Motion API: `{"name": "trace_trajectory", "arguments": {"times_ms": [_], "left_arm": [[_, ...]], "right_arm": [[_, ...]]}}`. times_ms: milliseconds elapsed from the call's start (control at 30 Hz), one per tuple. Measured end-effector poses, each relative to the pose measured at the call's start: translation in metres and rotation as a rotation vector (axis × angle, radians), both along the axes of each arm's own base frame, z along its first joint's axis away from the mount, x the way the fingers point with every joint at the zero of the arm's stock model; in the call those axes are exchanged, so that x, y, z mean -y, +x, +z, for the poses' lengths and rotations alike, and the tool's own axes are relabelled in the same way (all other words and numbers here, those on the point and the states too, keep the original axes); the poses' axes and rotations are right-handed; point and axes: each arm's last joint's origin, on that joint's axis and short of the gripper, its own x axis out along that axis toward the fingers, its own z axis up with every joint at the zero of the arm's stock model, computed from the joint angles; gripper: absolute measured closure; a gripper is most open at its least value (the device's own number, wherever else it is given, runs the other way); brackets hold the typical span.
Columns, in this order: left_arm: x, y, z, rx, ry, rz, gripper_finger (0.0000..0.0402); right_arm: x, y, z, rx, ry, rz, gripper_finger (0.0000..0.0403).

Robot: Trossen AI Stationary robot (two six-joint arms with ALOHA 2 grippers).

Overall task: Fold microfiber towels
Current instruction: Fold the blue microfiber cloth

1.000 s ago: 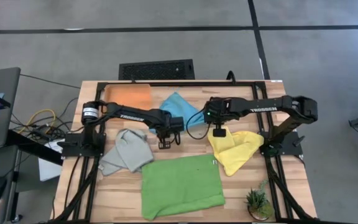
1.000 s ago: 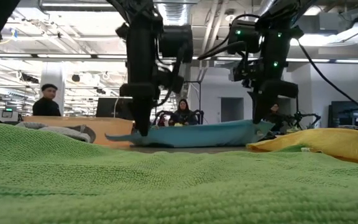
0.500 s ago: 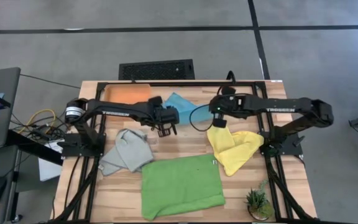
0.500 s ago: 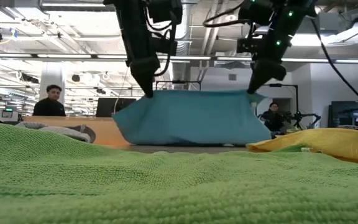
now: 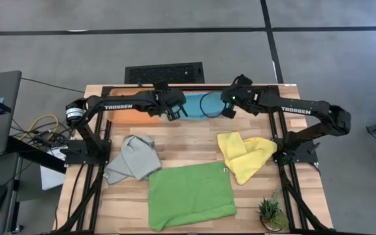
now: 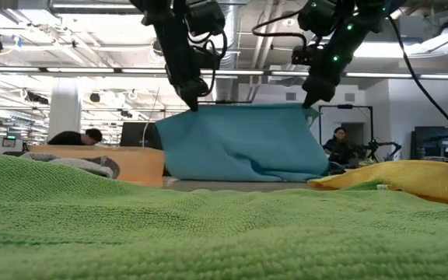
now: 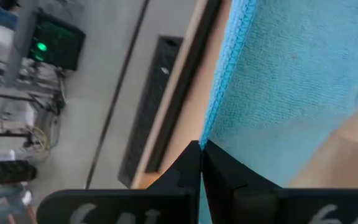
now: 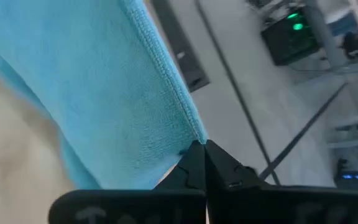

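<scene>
1. Pinching with both sets of jaws pressed together, we hold the blue towel by its two upper corners: our left gripper on one corner, our right gripper on the other.
2. Our wrist views show each pair of dark fingers closed tight on the towel's stitched edge, with the cloth falling away from the tips.
3. We keep the blue towel lifted and stretched between the grippers near the table's far edge; in the low view it hangs like a curtain, its lower part bunched on the table.
4. From above, our left gripper and right gripper flank the blue towel.
5. We see the orange towel at the far left corner, partly under our left arm.
6. Nearer, the grey towel lies crumpled at left, the yellow towel rumpled at right, and the green towel folded flat at the near edge.
</scene>
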Motion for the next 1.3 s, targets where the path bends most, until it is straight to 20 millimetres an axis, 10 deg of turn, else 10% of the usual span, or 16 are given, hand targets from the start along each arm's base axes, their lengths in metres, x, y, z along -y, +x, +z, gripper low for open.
{"name": "trace_trajectory", "arguments": {"times_ms": [667,1300], "left_arm": [[-0.032,0.0,0.094,0.141,0.234,-0.077,0.0401],[0.02,-0.003,0.07,0.0,-0.042,-0.153,0.0401]], "right_arm": [[0.027,-0.009,0.058,0.124,-0.321,-0.143,0.0394],[-0.02,-0.01,0.028,-0.057,-0.037,-0.023,0.0394]]}}
